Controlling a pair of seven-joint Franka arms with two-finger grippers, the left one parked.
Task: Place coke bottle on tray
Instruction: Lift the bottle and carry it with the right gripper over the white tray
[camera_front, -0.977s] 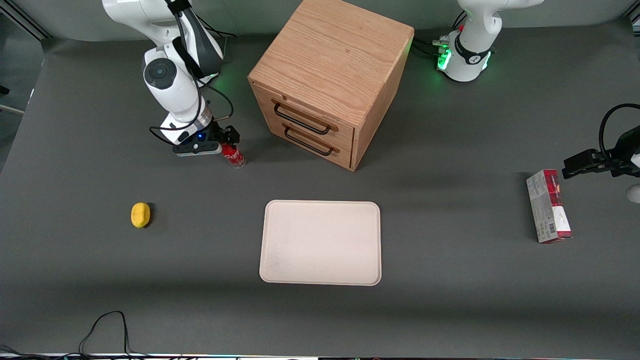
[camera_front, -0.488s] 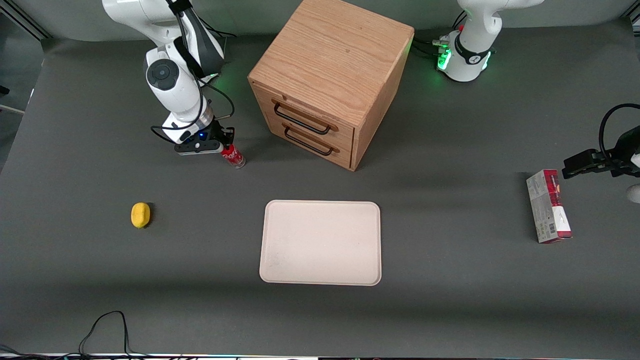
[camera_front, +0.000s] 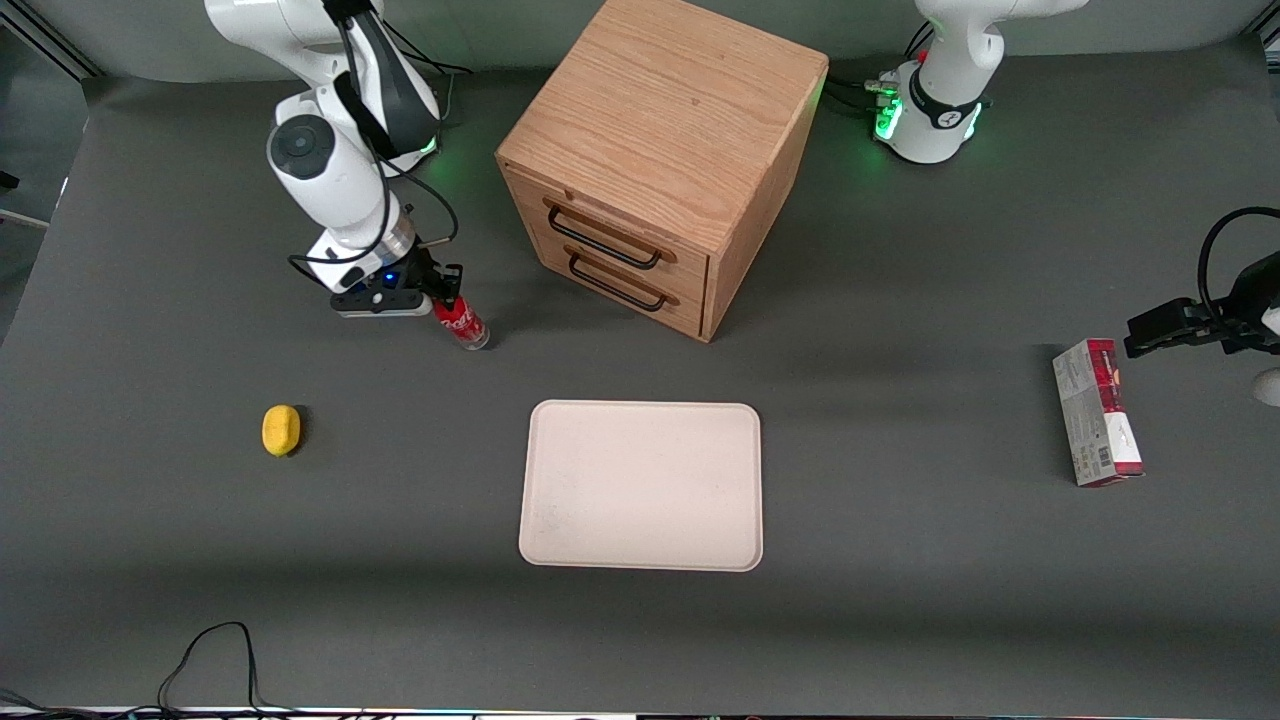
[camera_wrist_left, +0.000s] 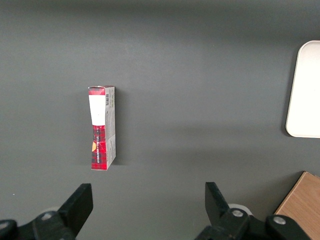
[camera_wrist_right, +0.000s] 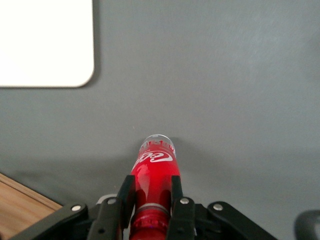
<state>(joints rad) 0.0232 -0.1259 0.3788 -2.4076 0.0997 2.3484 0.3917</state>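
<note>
The coke bottle (camera_front: 461, 323) is small and red with white script and a clear base. My right gripper (camera_front: 444, 297) is shut on its neck and upper body and holds it upright on the grey table. In the right wrist view the bottle (camera_wrist_right: 154, 175) sits between the two black fingers (camera_wrist_right: 125, 196) of the gripper (camera_wrist_right: 151, 192), which press on both its sides. The cream-white tray (camera_front: 642, 485) lies flat nearer the front camera than the bottle, toward the parked arm's end. One corner of it shows in the right wrist view (camera_wrist_right: 45, 42).
A wooden two-drawer cabinet (camera_front: 660, 160) stands beside the gripper, toward the parked arm's end. A yellow lemon (camera_front: 281, 430) lies nearer the front camera, toward the working arm's end. A red-and-grey carton box (camera_front: 1097, 412) lies at the parked arm's end.
My gripper was open before and has now closed on the bottle.
</note>
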